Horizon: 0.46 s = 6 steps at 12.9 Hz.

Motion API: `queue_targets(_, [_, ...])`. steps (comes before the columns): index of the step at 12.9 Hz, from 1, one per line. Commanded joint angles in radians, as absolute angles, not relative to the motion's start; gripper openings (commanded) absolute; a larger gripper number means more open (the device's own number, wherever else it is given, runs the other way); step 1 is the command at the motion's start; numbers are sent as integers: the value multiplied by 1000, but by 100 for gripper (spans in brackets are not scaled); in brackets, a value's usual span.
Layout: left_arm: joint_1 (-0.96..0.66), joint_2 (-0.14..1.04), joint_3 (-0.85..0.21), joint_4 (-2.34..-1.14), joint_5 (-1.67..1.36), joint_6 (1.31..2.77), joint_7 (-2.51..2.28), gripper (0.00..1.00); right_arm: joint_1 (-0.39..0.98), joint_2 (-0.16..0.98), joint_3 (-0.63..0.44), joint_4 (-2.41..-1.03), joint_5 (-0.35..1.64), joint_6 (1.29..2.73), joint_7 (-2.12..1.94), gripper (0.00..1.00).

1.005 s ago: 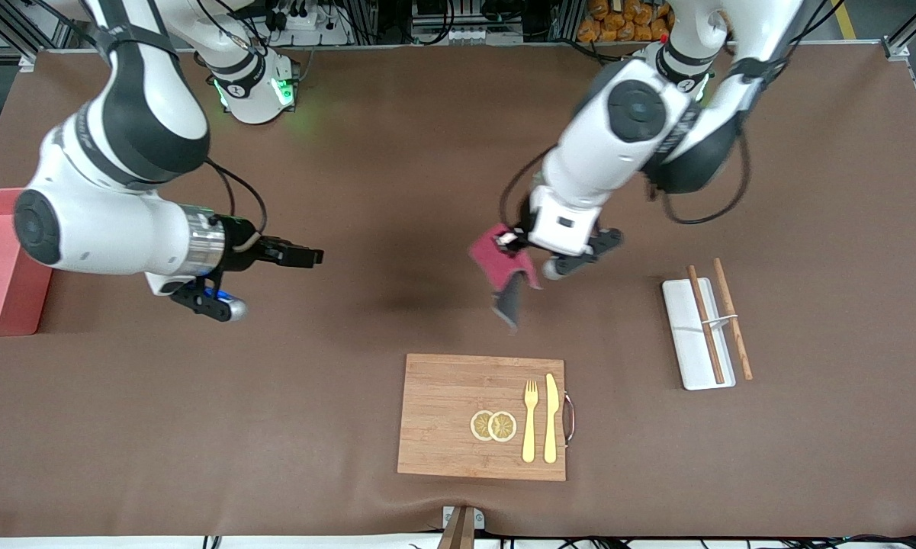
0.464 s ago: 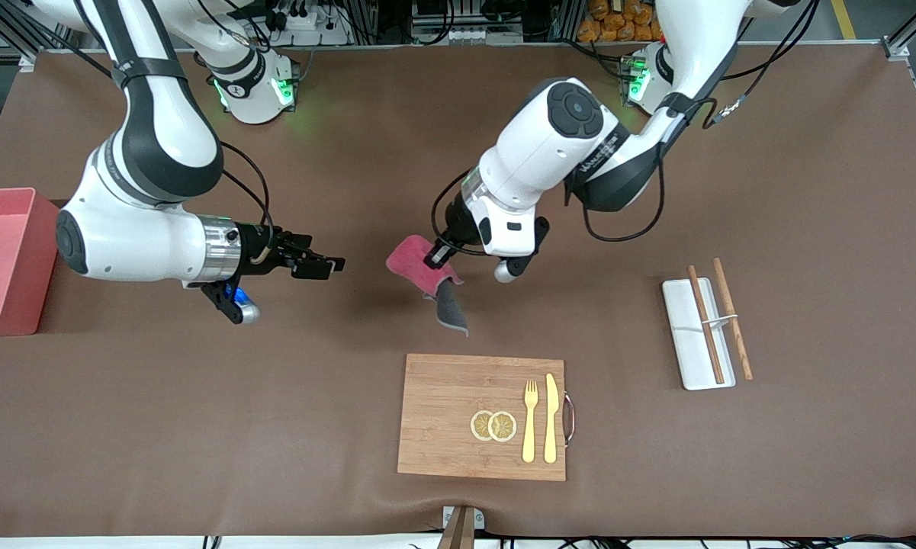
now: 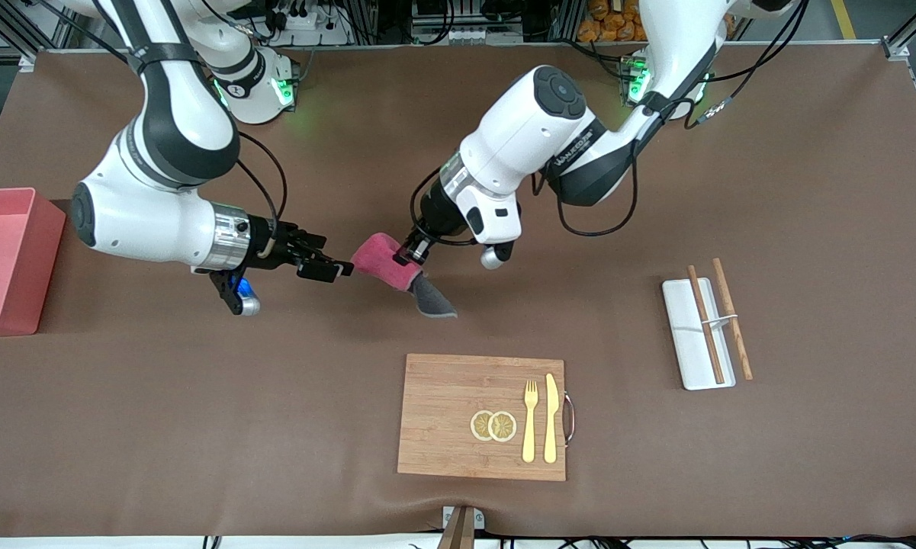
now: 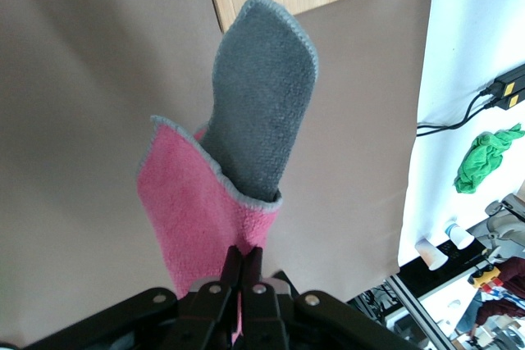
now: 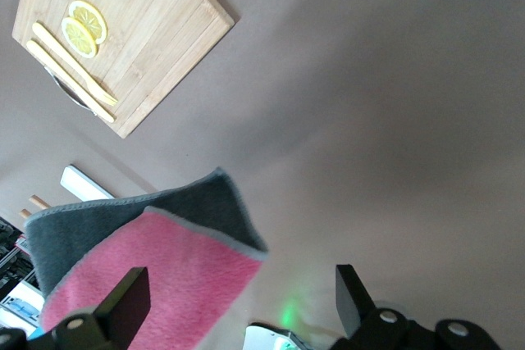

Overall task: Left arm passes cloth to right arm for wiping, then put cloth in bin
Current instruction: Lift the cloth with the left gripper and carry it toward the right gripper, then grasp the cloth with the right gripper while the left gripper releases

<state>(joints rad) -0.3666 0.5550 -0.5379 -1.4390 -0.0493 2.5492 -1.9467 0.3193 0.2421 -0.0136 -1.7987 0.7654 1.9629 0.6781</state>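
Note:
The cloth [image 3: 379, 264], crimson-pink with a dark grey flap, hangs in the air above the brown table mat, in the middle of the table. My left gripper [image 3: 411, 257] is shut on its upper part. In the left wrist view the fingers [image 4: 233, 266] pinch the pink cloth [image 4: 187, 202], and the grey flap droops from it. My right gripper [image 3: 332, 259] is open, and its tips reach the cloth's pink edge. In the right wrist view the right gripper [image 5: 239, 301] stands wide, with the cloth [image 5: 160, 272] just ahead of one finger. The salmon-pink bin [image 3: 40, 263] sits at the right arm's end of the table.
A wooden board [image 3: 446, 415] with lemon slices, a fork and a knife lies nearer the front camera than the cloth. Toward the left arm's end, a white tray [image 3: 686, 347] carries chopsticks.
The left arm has carried the cloth toward the right arm's end of the table. The right gripper has come toward it, so the gap between them has closed.

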Motion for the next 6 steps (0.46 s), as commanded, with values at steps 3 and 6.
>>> queue_targets(3, [-405, 600, -534, -1374, -58, 2577, -2029, 0, 351, 222, -17, -1828, 810, 1973, 695, 100])
queue_targets(6, [-419, 606, -534, -1374, -57, 2588, -2033, 0, 359, 227, -18, -1827, 805, 1974, 686, 57])
